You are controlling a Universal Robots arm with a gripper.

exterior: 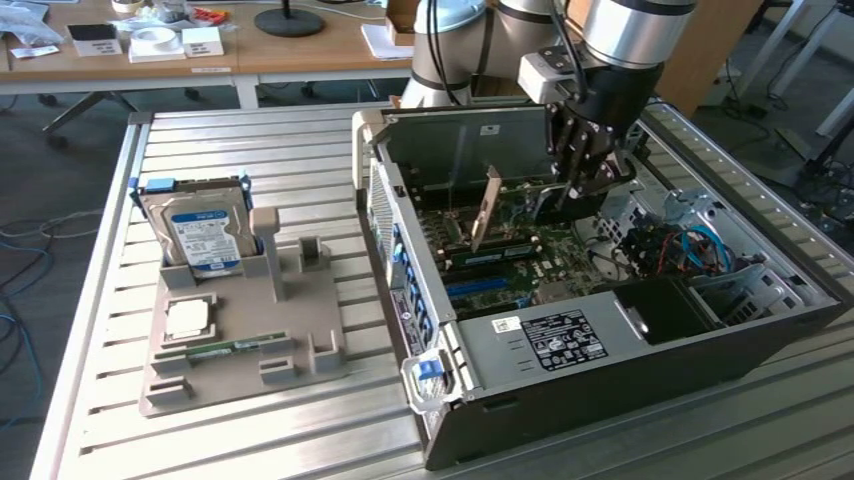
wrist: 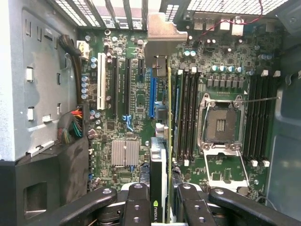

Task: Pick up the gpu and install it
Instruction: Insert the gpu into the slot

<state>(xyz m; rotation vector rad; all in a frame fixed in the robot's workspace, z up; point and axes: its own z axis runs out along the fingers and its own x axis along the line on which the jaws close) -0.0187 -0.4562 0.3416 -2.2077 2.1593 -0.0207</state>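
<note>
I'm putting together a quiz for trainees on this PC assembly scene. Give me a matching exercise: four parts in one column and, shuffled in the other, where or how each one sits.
Parts:
1. gpu
2. hard drive
3. memory stick
4. processor socket

Places:
A. lying flat on the grey holder
B. empty, on the motherboard
C. held in the gripper, inside the case
D. standing upright in the grey holder

Pairs: 1-C, 2-D, 3-A, 4-B
</note>
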